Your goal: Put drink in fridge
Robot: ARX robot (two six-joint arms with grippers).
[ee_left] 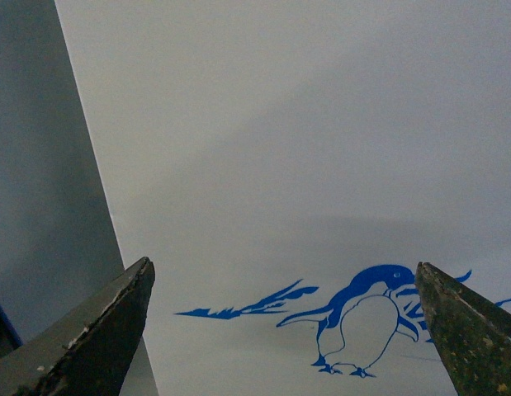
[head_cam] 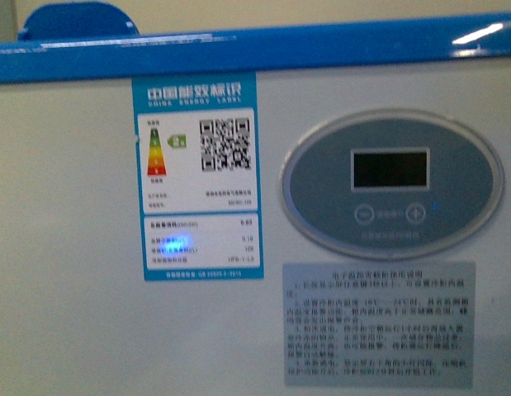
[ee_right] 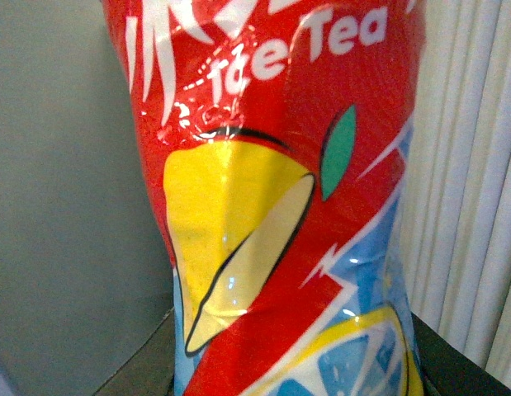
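Observation:
The fridge [head_cam: 65, 247] fills the front view at close range: a white front wall under a blue top rim [head_cam: 255, 51], with an oval grey control panel [head_cam: 391, 183]. Neither arm shows there. In the left wrist view my left gripper [ee_left: 281, 285] is open, its two dark fingertips [ee_left: 115, 318] wide apart over the fridge's white wall [ee_left: 305, 148] and its blue penguin picture [ee_left: 362, 318]; nothing is between them. In the right wrist view the drink [ee_right: 272, 206], with its red "Ice Tea" label and yellow lemon print, fills the picture; my right gripper [ee_right: 296, 375] is shut on it. The cap is out of view.
An energy label [head_cam: 197, 177] and a grey printed notice [head_cam: 379, 323] are stuck on the fridge's front. A blue rounded shape [head_cam: 78, 21] stands behind the rim. A grey cabinet side [ee_left: 40, 181] lies beside the fridge wall. Pale ribbed curtain [ee_right: 474, 181] is behind the drink.

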